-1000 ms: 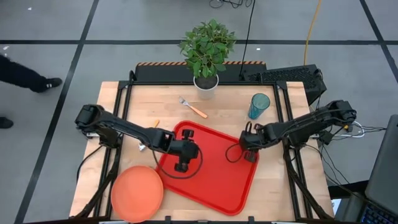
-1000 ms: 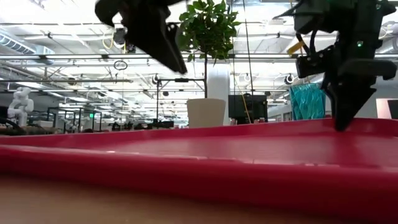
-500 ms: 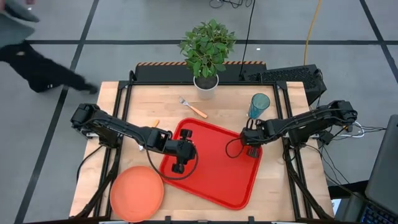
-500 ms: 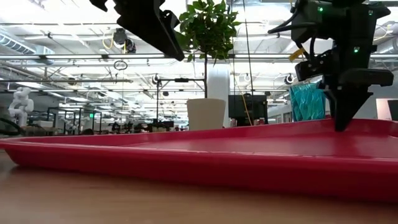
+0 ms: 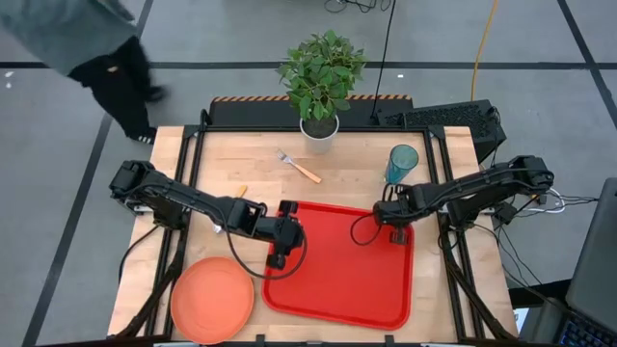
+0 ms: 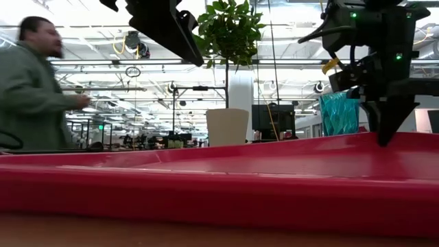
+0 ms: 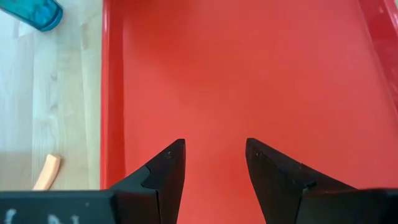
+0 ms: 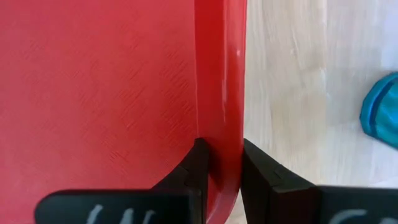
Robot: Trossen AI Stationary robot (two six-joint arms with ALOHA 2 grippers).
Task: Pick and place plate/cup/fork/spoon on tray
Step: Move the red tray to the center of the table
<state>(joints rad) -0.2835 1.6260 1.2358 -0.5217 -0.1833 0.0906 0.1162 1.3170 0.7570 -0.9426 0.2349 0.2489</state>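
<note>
We see only a sliver of the cup [image 7: 38, 12] in the left wrist view, cut off at the picture's edge, and again only part of it [image 8: 380, 110] in the right wrist view. An orange handle end [image 7: 47, 172] shows there too; whether it is fork or spoon we cannot tell. From above, the spoon's handle [image 5: 241, 191] barely shows beside the left arm. The tray [image 6: 206, 185] fills the low view, hiding the tabletop behind it. The person [image 5: 92, 43] is cut off and blurred.

Left end effector over bare tray [image 5: 342, 289], right one gripping its rim
</note>
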